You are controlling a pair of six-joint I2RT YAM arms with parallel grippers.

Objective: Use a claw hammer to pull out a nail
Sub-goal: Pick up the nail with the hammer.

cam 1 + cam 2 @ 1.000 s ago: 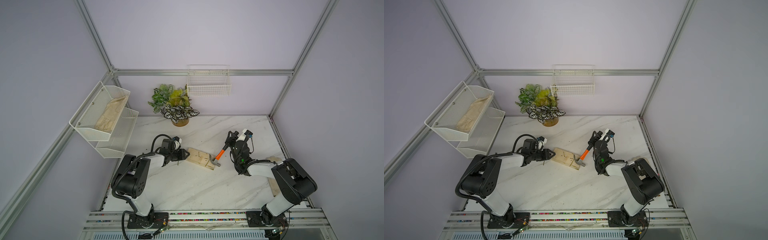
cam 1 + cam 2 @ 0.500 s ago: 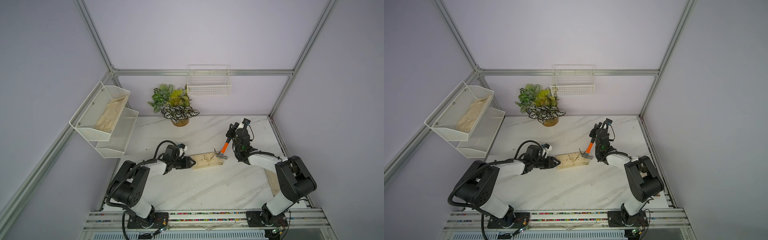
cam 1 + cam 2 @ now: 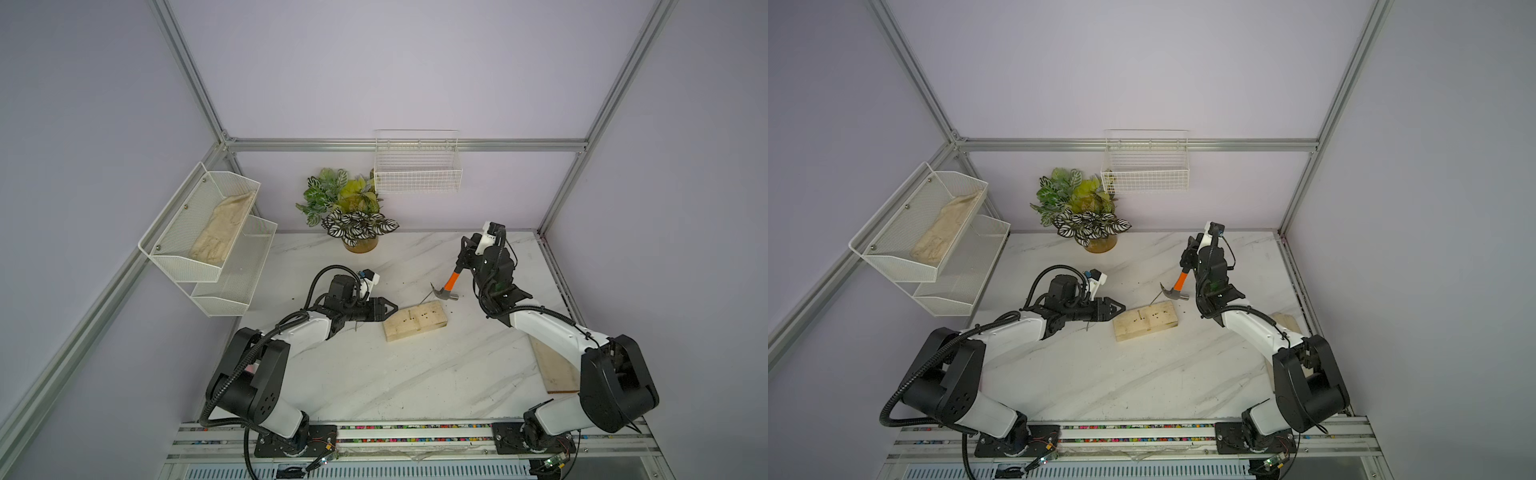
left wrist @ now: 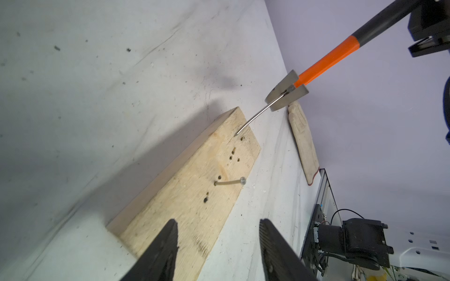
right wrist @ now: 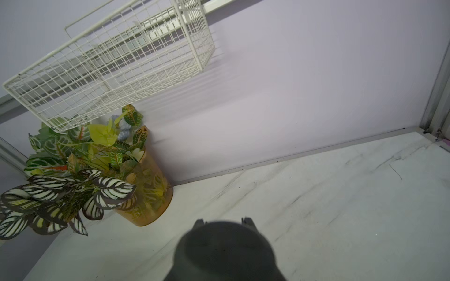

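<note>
The wooden block (image 3: 415, 321) has been swung round on the desk (image 3: 374, 374). Its end toward the right arm, formerly the nearer end, is now turned toward the back wall. The claw hammer (image 3: 451, 280) has been raised by the right end effector (image 3: 462, 258). Its head, earlier pressed down on that end of the block, is now held clear above the block's far edge. A bent nail (image 4: 253, 117) has been drawn up in the claw, and its tip is clear of the wood. The jaws of the left end effector (image 3: 391, 308), earlier closed on the block's other end, have been spread apart.
</note>
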